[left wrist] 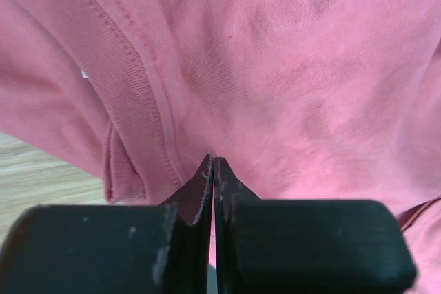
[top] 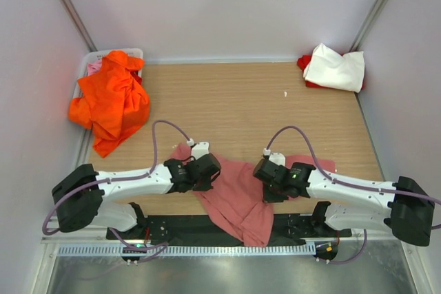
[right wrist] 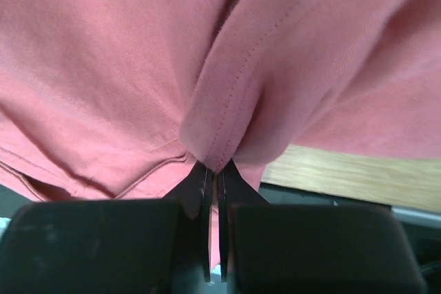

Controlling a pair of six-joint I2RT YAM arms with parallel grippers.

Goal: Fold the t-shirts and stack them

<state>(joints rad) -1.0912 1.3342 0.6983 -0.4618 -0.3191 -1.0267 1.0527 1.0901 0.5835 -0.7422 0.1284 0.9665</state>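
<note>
While end effectors pinch salmon shirt, orange shirt drapes bin.

Left arm and right arm were the same build: white tubular links, chunky black housings at the shoulder, black wrist blocks. A mauve cable looped off each wrist (white connector at the wrist end). Left gripper and right gripper had matte black fingers tapering to thin wedge tips, inner edges scuffed pale, on blocky round-cornered carriages.
</note>
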